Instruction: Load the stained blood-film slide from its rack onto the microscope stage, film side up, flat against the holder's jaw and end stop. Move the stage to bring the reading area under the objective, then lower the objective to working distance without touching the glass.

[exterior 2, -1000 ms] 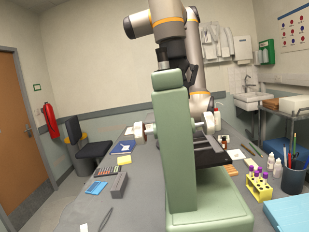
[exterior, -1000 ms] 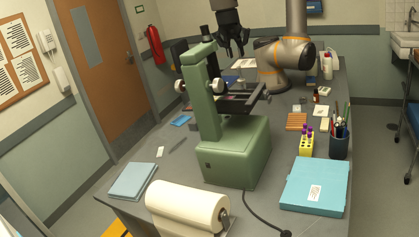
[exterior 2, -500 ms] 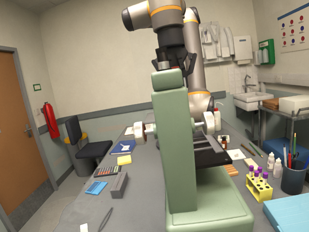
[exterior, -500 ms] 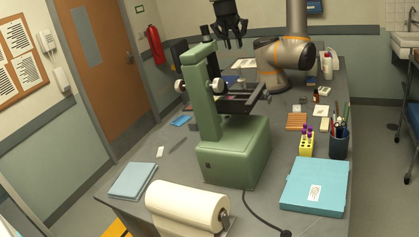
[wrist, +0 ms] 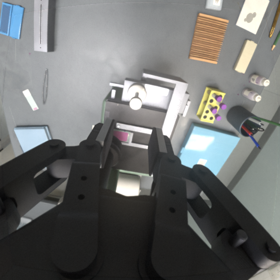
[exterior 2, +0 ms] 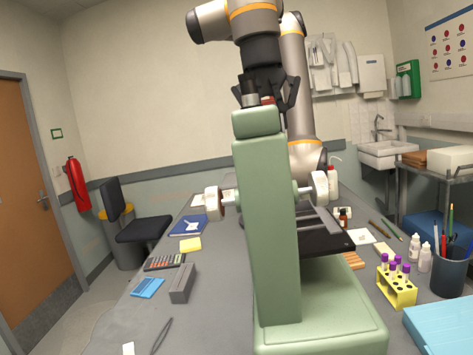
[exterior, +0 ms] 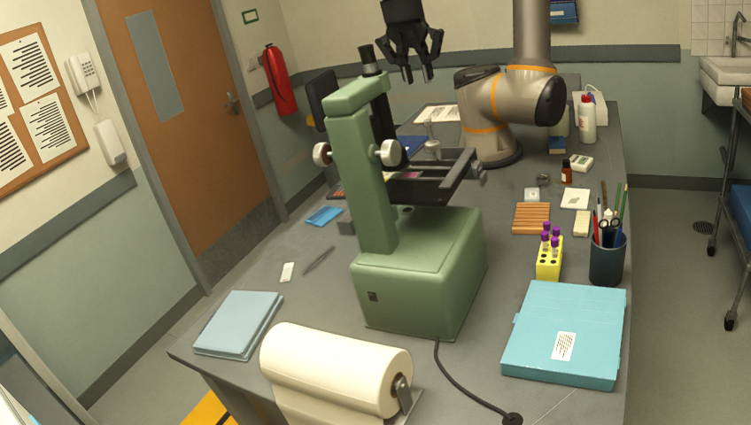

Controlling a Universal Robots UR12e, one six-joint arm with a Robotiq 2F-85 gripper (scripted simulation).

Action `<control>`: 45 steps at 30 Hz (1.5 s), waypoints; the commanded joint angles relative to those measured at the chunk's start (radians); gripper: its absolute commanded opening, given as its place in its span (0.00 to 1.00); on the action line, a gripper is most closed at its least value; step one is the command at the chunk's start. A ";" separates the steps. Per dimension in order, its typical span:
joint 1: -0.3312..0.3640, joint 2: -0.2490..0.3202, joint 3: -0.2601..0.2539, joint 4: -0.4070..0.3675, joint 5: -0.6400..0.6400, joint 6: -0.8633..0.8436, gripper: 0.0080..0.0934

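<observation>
The green microscope stands mid-bench with its black stage sticking out to the right. The slide with its magenta film lies on the stage in the holder. The grey slide rack sits on the bench to the left, its slot empty. My gripper hangs high above the stage beside the eyepiece. It is partly open and holds nothing. The focus knobs stick out from the microscope arm. The arm hides the objective.
The microscope head is just below and beside my fingers. The robot base stands behind the stage. A wooden slide tray, yellow tube rack, pen cup and blue box sit right. Tweezers and a loose slide lie left.
</observation>
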 commanded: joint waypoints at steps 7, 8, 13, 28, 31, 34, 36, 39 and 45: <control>0.000 0.000 -0.001 0.000 0.000 0.000 0.37; 0.000 0.000 -0.001 0.000 0.000 0.000 0.37; 0.000 0.000 -0.001 0.000 0.000 0.000 0.37; -0.001 0.000 -0.003 0.002 0.000 -0.001 0.37; -0.006 0.002 -0.004 0.000 0.000 -0.006 0.37; -0.016 0.007 -0.006 -0.003 0.000 -0.016 0.37; -0.027 0.013 -0.009 -0.006 0.000 -0.027 0.37; -0.048 0.025 -0.014 -0.012 0.000 -0.048 0.37; -0.104 0.060 -0.032 -0.030 0.000 -0.103 0.37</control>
